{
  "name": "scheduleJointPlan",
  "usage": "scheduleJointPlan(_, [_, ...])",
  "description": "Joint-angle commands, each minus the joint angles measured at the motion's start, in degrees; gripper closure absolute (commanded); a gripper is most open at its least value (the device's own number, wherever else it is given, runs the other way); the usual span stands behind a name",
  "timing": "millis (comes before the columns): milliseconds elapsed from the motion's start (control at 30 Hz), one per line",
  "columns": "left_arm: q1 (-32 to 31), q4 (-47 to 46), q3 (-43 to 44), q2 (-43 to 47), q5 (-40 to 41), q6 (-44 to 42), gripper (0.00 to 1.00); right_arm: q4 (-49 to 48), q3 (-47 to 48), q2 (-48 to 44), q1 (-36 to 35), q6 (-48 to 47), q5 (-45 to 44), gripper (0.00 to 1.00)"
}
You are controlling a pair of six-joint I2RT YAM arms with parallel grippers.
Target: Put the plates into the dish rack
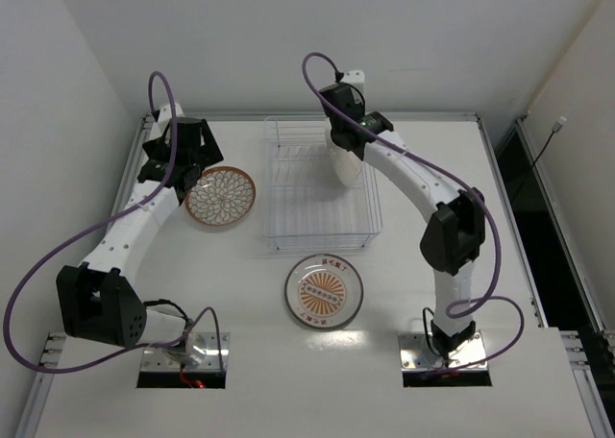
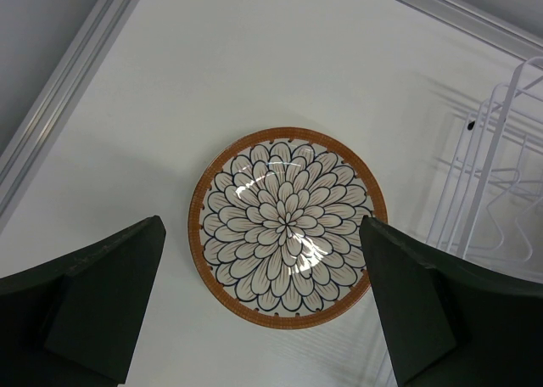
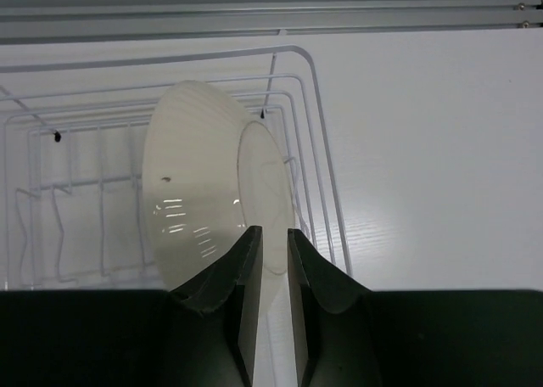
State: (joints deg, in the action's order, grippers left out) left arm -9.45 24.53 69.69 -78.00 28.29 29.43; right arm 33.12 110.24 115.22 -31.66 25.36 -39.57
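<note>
Though on edge, plate point(image 3: 199, 175) (pale ribbed underside)

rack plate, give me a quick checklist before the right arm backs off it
1. Racked plate stands on edge inside the rack: ok.
2. Its lower rim sits between tines: cannot tell, hidden behind the fingers.
3. Right gripper has let go of the rim: cannot tell, the fingers flank it closely.
4. Left gripper is open above the brown plate: ok.
5. Brown plate lies flat on the table beside the rack, not touching it: ok.
6. Sunburst plate lies flat, apart from both arms: ok.
</note>
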Motion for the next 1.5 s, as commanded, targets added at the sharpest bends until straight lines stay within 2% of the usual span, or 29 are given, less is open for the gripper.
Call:
scheduleJointPlan(0, [-0.04,-1.59,1.76,-0.4,-0.08,0.1,0.0,-4.47,-1.08,-6.75,-0.51,-0.49,2.3,0.83])
scheduleJointPlan(233, [-0.04,-1.59,1.76,-0.4,-0.08,0.1,0.0,-8.95,-5.29,-9.05,-1.04,-3.48,12.84,0.79])
scheduleJointPlan(667, [-0.04,-1.59,1.76,-0.93,-0.61,0.1,0.0,-3.52,2.35,4.65,-4.73,-4.01,16.11,0.8])
scheduleJointPlan(833, [-0.04,-1.59,1.76,-0.93,-0.61,0.1,0.0,-1.75,4.63,5.89,-4.73,-3.48,11.63,0.81])
scheduleJointPlan(967, [-0.04,-1.59,1.76,-0.93,-0.61,0.1,0.0,-0.7,5.25,6.42,-4.73,-3.48,7.94,0.71])
scheduleJointPlan(1133, [-0.04,-1.59,1.76,-0.93,-0.61,0.1,0.0,1.24,6.4,6.42,-4.73,-2.87,2.23,0.7])
scheduleJointPlan(1467, [-0.04,-1.59,1.76,-0.93,-0.61,0.1,0.0,2.47,5.87,5.81,-3.67,-2.25,-2.87,0.69])
